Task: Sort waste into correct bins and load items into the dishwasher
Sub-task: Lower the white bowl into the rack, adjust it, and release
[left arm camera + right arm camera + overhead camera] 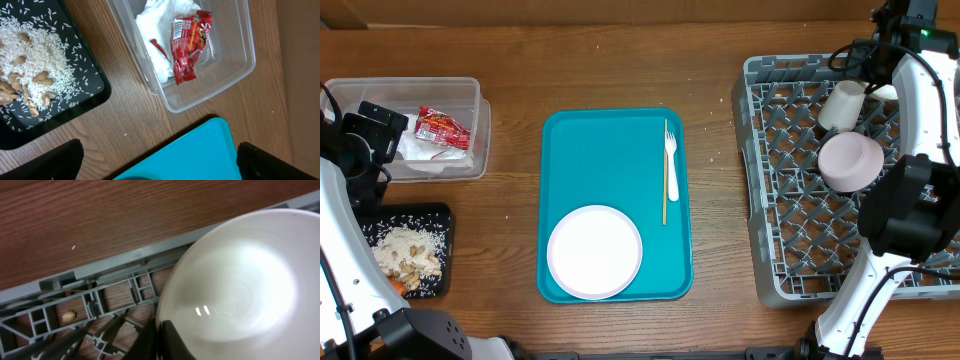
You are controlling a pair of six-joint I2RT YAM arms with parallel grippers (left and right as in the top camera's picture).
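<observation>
The right gripper [160,337] is pinched on the rim of a white bowl [235,290] by the far edge of the grey dish rack [752,180]; a cup [841,103] and an upturned bowl [851,160] sit inside. The left gripper [160,167] gapes empty. Plate [595,251] and fork [671,160] lie on the teal tray [610,150]; the red wrapper [443,128] is in the clear tub [478,100].

A: What can't you make out from above?
B: Your right arm [920,100] covers the dish rack's [790,240] right side; the carrot [398,286] shows only as a sliver.
A: And at your right wrist?
B: The bowl [240,280] runs off the edge.
</observation>
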